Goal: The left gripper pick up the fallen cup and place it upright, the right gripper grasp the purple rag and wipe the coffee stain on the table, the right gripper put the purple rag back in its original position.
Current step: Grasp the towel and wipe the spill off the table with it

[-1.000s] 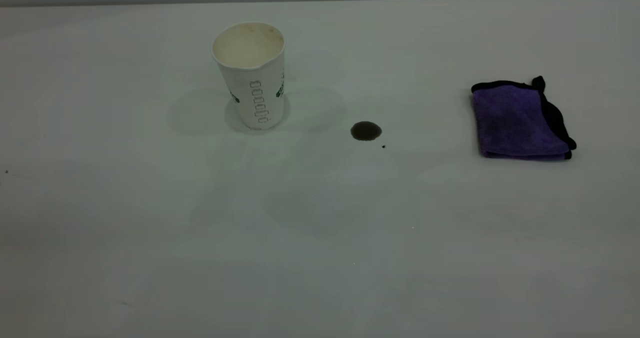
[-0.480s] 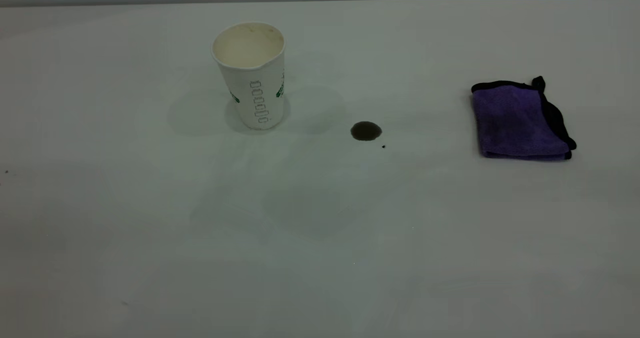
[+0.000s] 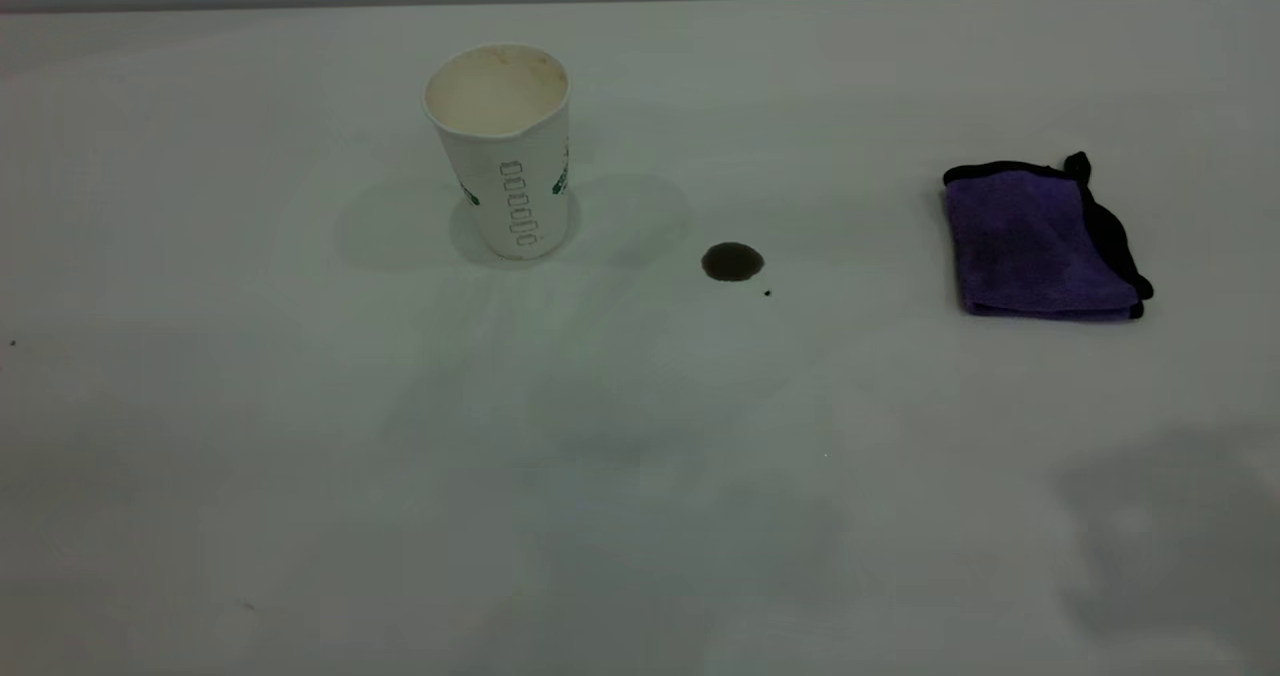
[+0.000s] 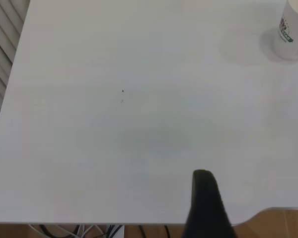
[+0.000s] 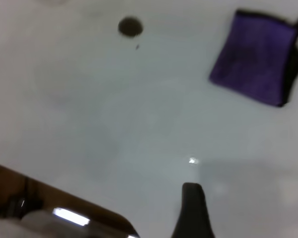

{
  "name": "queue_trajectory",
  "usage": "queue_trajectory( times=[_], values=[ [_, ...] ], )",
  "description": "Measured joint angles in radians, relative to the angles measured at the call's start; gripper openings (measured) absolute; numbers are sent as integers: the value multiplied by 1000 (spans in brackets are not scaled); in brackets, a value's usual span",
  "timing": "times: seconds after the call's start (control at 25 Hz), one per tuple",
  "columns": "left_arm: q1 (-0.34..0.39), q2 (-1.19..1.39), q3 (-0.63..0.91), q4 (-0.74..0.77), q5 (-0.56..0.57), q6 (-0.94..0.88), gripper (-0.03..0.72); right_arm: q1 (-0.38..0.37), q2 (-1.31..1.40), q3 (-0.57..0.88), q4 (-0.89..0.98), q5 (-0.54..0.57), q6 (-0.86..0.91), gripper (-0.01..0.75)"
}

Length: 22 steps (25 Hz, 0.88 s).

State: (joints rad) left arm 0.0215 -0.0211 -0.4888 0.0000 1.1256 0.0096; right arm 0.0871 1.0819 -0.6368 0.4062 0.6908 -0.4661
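Observation:
The white paper cup (image 3: 505, 151) stands upright on the table (image 3: 300, 436) at the back left, cream inside showing. It also shows in the left wrist view (image 4: 292, 29). The coffee stain (image 3: 732, 262) is a small dark brown blot to the right of the cup. The purple rag (image 3: 1035, 244) lies folded at the far right. The right wrist view shows the stain (image 5: 130, 27) and the rag (image 5: 256, 57) ahead. My left gripper (image 4: 206, 208) hangs over the table's near edge, far from the cup. My right gripper (image 5: 191, 213) is above bare table, short of the rag. Neither gripper shows in the exterior view.
A tiny black speck (image 3: 767, 293) lies just right of the stain. A soft shadow (image 3: 1170, 526) falls on the table at the front right. The table's front edge with wood and cables below shows in the left wrist view (image 4: 268, 218).
A shadow has appeared on the table at the front right in the exterior view. The cup, the stain and the rag have not moved.

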Motion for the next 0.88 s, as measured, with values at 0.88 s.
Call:
queue_trajectory(
  times=[0.88],
  values=[
    [0, 0, 0, 0, 0, 1, 551, 102, 1083, -519, -107, -253, -3, 601]
  ],
)
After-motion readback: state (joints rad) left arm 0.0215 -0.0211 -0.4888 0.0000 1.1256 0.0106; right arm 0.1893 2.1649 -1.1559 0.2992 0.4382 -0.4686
